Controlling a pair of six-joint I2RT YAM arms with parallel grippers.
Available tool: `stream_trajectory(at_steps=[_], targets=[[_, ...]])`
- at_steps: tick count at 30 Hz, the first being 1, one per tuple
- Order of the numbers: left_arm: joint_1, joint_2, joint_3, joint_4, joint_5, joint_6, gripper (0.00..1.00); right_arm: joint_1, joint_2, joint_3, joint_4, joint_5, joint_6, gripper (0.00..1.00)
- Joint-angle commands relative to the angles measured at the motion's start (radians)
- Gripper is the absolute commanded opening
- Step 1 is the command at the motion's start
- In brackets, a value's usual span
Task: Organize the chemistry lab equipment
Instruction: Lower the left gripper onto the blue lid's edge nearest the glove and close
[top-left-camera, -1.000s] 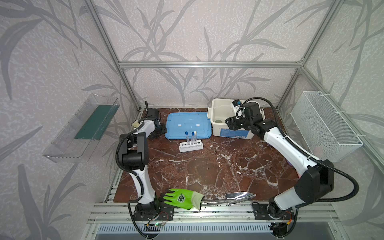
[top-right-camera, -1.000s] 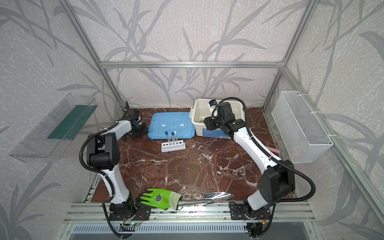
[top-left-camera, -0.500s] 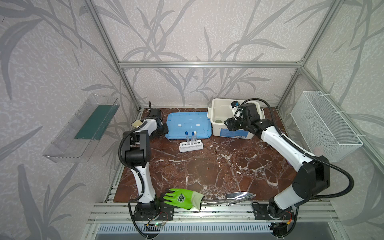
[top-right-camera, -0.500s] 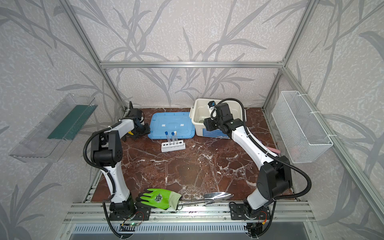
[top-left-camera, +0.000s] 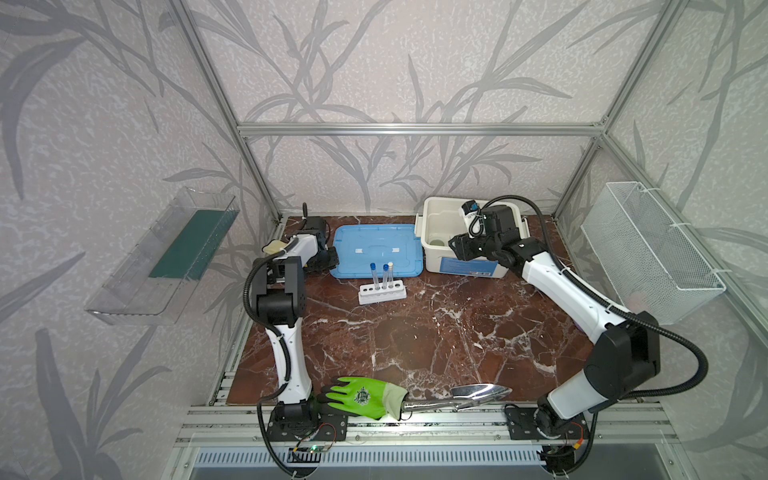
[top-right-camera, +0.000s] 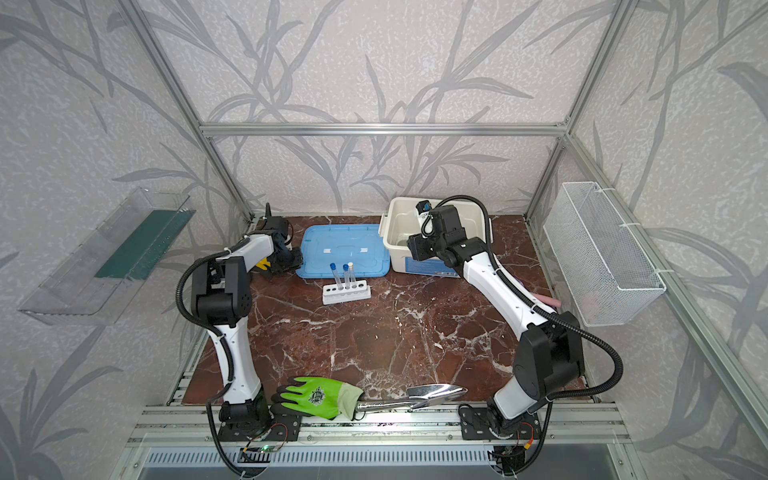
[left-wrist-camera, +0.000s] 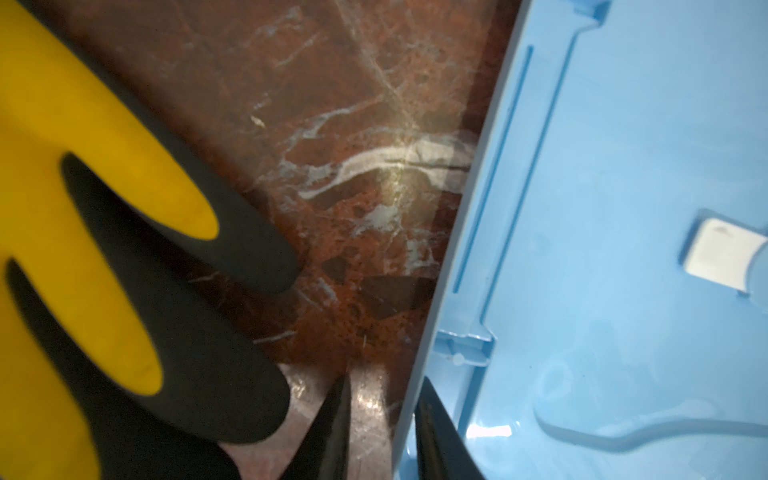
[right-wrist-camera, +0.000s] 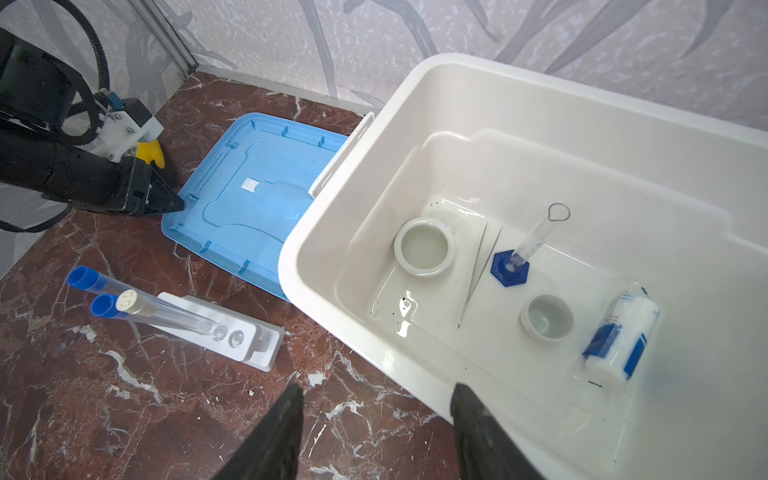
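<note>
The left arm is folded back low, with the left gripper (left-wrist-camera: 386, 386) down at table (top-left-camera: 415, 332) height against the short edge of the lid (left-wrist-camera: 623, 208). Its jaws are narrow and sit astride the lid's rim. A sliver of table shows between the outer finger and the rim, so no grip can be seen. On its other side, just beside it, lies one yellow glove (left-wrist-camera: 62, 124).

The right arm reaches long across the table. The right gripper (right-wrist-camera: 376, 388) hangs over the front wall of the bin (right-wrist-camera: 303, 286), its jaws fairly wide with nothing between them. Ahead of it, inside the bin, are one bowl (right-wrist-camera: 424, 247), one tweezers (right-wrist-camera: 478, 274), one cylinder (right-wrist-camera: 528, 245) on a blue foot, one cup (right-wrist-camera: 546, 316) and one bottle (right-wrist-camera: 619, 336).

Beside it, towards the left gripper, stands one rack (right-wrist-camera: 249, 345) holding three tubes (right-wrist-camera: 166, 305), two with blue caps and one with a white cap. Well behind both grippers, at the table's front edge, lie one green glove (top-left-camera: 361, 397) and one trowel (top-left-camera: 478, 392).
</note>
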Motion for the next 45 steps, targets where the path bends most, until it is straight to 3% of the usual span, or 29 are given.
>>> stream_trajectory(at_steps=[1,23,33,45], targets=[[-0.01,0.028,0.033,-0.072,-0.028,0.024,0.27,0.005,0.02,-0.007,0.028,0.012,0.004,0.57],[-0.022,0.056,0.07,-0.111,-0.011,0.057,0.01,0.004,0.045,-0.017,0.044,0.03,0.013,0.55],[-0.011,-0.062,0.086,-0.117,-0.014,0.076,0.0,0.004,0.054,0.005,0.023,0.021,0.024,0.54],[0.001,-0.224,0.211,-0.169,-0.019,0.092,0.0,0.005,0.048,0.007,0.031,-0.009,0.062,0.51]])
